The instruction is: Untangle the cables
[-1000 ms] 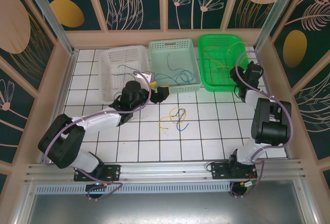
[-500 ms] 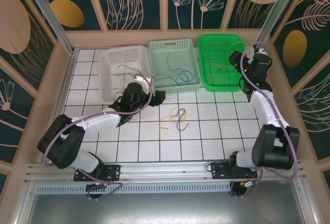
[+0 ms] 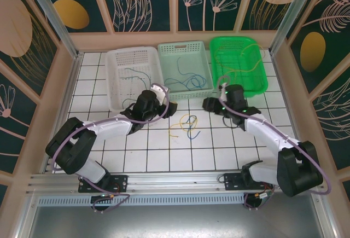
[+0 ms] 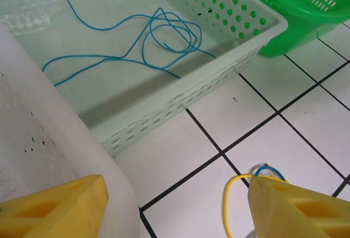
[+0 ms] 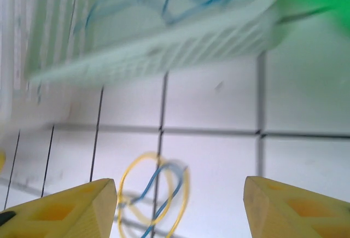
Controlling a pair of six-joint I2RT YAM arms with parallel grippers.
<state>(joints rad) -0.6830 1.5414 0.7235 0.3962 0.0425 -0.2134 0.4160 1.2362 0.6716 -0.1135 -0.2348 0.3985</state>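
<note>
Above the tiled table (image 3: pixel 229 145), near tangled yellow and blue cables (image 3: pixel 186 124): left gripper (image 3: pixel 168 105) and right gripper (image 3: pixel 209 104), fingers apart on both.

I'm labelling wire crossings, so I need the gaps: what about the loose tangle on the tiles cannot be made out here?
Top external view: the tangle is too small to tell which strand lies on top.
Left wrist view: the bottom edge and a finger of the left hand cut it off.
Right wrist view: motion blur smears its crossings.
How many cables it holds: cannot tell.
</note>
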